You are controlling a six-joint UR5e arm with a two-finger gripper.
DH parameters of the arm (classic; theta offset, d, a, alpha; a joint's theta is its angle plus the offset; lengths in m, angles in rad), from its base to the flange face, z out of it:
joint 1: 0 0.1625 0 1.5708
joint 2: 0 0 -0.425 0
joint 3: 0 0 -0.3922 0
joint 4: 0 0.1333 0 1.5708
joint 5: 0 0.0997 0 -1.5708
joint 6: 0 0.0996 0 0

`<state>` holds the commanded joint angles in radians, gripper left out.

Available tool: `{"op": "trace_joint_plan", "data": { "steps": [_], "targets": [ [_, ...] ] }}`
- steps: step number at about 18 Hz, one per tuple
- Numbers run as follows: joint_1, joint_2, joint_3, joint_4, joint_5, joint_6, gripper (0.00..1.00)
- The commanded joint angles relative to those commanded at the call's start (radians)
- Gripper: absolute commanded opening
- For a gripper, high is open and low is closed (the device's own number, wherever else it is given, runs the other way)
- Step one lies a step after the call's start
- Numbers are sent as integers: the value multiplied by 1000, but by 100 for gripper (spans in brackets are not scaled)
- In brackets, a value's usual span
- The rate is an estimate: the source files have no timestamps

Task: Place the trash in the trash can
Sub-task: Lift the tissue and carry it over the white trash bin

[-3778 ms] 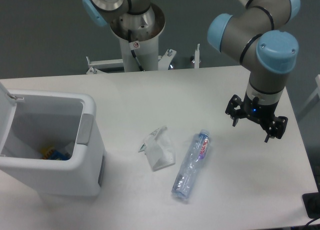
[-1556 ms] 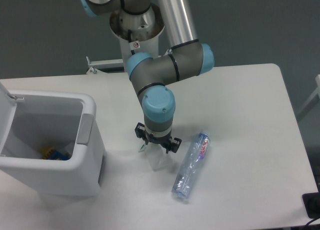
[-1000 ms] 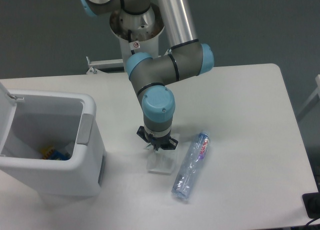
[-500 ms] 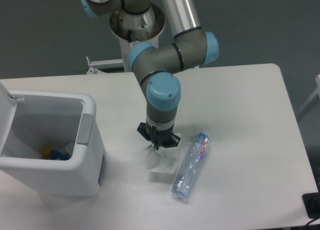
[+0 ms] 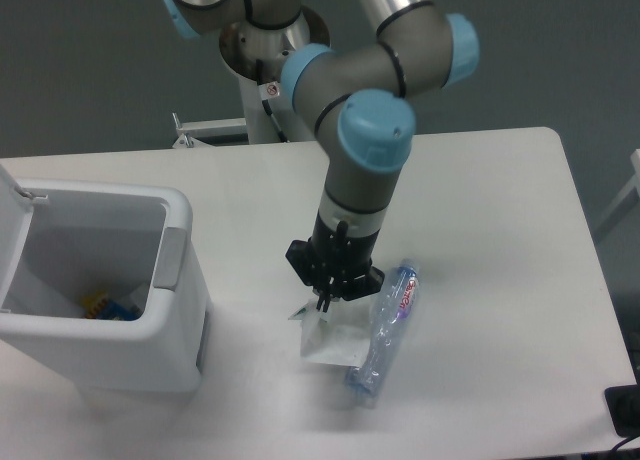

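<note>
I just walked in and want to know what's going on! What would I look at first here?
The big grey and blue robot arm in the middle, its gripper pinching the crumpled white paper packet. Right beside it lies a crushed plastic bottle, and on the left a white trash can stands open.

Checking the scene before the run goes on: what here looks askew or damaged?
Nothing beyond the trash itself: the bottle lies crushed on the table, and the paper packet hangs crumpled from the gripper. The bin stands upright, lid open.

Gripper [image 5: 325, 302] pinches paper packet [image 5: 330, 338] beside plastic bottle [image 5: 385, 332], right of open trash can [image 5: 172, 280].
</note>
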<state>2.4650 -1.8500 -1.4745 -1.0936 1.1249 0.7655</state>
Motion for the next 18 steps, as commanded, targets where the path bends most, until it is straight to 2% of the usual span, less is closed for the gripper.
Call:
{"op": "trace_joint_plan", "data": {
  "steps": [4,8,11,13,18],
  "targets": [
    [2,29,49,-5,-95,-48,0],
    [-24,78,56,-5,-120,-106,0],
    [-69,115,69,-2,-145,-146,0],
    [-95,144,54,-2,-152,-160,0],
    [-214,152,42,4,-140,-192,1]
  ]
}}
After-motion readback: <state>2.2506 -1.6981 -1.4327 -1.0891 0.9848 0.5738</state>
